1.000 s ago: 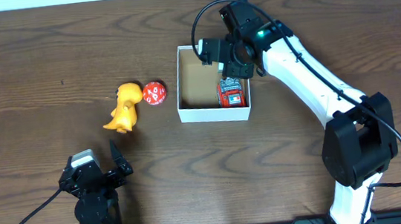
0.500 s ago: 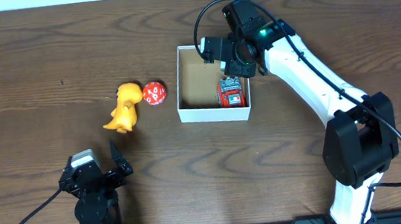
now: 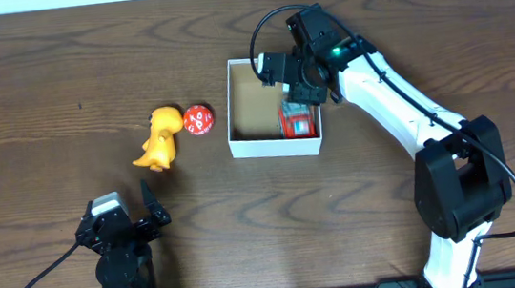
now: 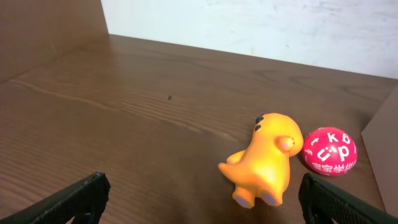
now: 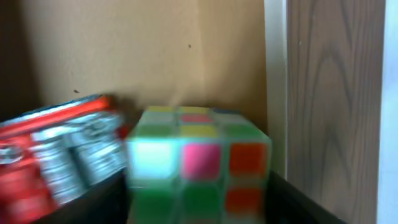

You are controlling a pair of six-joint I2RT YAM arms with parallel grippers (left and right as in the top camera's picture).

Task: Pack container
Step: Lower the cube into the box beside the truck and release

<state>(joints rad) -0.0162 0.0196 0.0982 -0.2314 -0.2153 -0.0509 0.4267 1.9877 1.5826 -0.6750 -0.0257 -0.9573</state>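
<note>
The box (image 3: 272,147) beneath the right tool (image 3: 298,92), whose grip I can't tell, looks light and slidy; I'd pinch a wall.

Overhead, the light is soft and even. The white wall of the container (image 3: 272,146) is bright without glare, and shadows are faint. Left of the container, the orange dinosaur (image 4: 266,158) and red ball (image 4: 329,152) are sharp. Inside the container, the right wrist view blurs the colour cube (image 5: 199,162) and red toy (image 5: 56,155).
</note>
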